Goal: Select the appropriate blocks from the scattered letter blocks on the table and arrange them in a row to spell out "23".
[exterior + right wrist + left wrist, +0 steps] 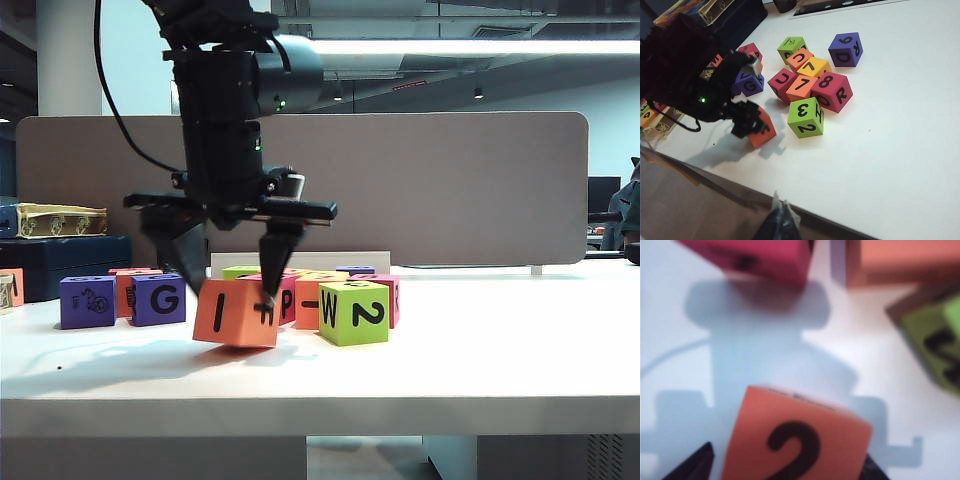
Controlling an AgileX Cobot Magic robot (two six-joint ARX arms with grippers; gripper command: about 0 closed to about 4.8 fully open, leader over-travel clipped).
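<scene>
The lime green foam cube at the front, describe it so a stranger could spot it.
On the white table, the left gripper straddles a tilted orange foam cube in front of the cube cluster; the right gripper hangs off the table's edge. The lime green foam cube sits right of the orange one in the exterior view, alone showing black W and 2.

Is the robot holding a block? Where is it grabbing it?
The left gripper has its fingers on two opposite sides of the tilted orange block. It cannot be told if they squeeze it. The right gripper, by the table's edge, holds nothing.
</scene>
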